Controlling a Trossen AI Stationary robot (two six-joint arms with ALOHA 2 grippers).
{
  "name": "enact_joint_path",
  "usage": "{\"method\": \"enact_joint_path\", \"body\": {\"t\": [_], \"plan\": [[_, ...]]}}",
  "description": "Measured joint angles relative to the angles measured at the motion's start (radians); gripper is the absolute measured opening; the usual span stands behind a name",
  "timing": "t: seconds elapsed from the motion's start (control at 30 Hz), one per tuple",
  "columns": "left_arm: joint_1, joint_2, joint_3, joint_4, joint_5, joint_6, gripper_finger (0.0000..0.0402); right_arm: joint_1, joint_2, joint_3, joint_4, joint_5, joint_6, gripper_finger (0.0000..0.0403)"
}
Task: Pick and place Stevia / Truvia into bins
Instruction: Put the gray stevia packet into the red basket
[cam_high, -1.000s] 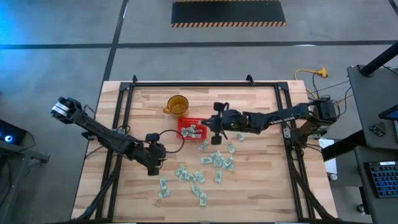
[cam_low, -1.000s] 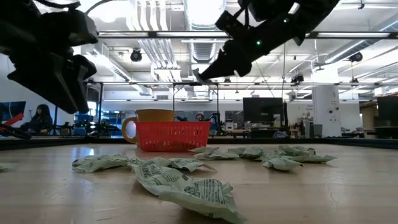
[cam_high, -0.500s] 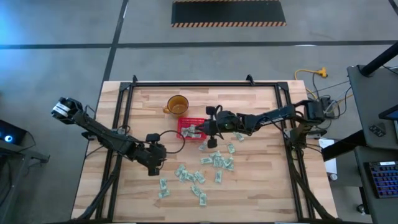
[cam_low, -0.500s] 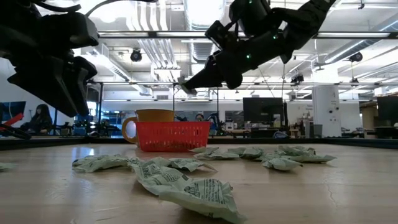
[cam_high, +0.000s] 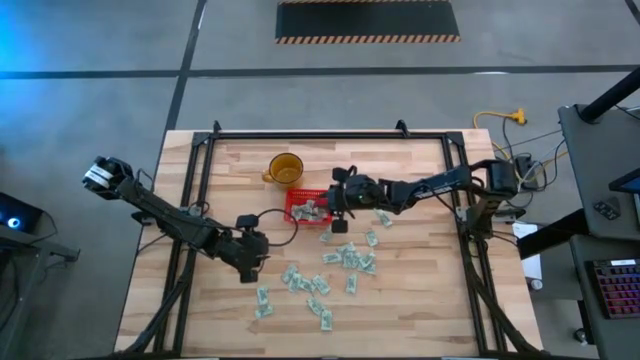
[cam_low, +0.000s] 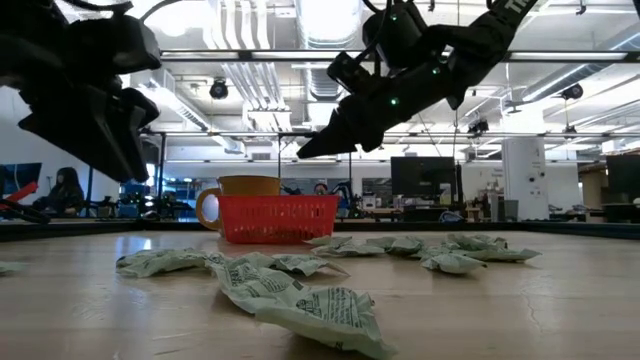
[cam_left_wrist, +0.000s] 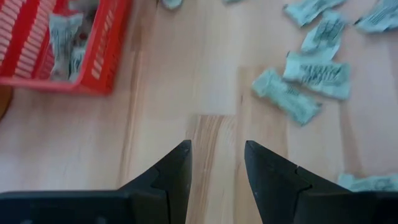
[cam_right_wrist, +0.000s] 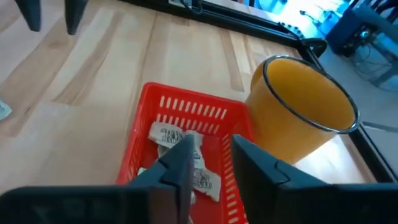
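Near the middle of the wooden tabletop (cam_high: 420, 290), toward its far edge, the small square red plastic mesh basket (cam_high: 309, 207) is sitting, with the amber-yellow translucent handled cup (cam_high: 285, 168) being placed just behind it and to its left. Several pale green and white paper sachets (cam_right_wrist: 186, 163) are lying inside the basket. Many more such sachets (cam_high: 340, 262) are being left scattered on the tabletop in front of the basket and to its right. The right claw (cam_high: 334, 205) is being held above the basket's right edge. The left claw (cam_high: 248, 268) is being held over bare tabletop to the front left of the basket, just left of the scattered sachets.
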Motion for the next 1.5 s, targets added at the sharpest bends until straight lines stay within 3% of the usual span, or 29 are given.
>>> {"method": "enact_joint_path", "body": {"t": [0.3, 0.6, 0.87, 1.5], "plan": [[-0.008, 0.047, -0.046, 0.315, 0.028, 0.165, 0.0132, 0.021, -0.075, 0.0, -0.201, 0.0, -0.031, 0.0134], [-0.065, 0.22, -0.044, 0.437, 0.051, 0.097, 0.0132, 0.025, -0.149, -0.001, -0.463, 0.001, 0.04, 0.0116], [-0.077, 0.322, 0.0, 0.445, 0.054, 0.118, 0.0132, 0.025, -0.184, -0.002, -0.527, 0.002, 0.067, 0.0099], [-0.076, 0.328, -0.002, 0.446, 0.05, 0.105, 0.0132, 0.025, -0.186, -0.002, -0.552, 0.0, 0.074, 0.0069]]}}
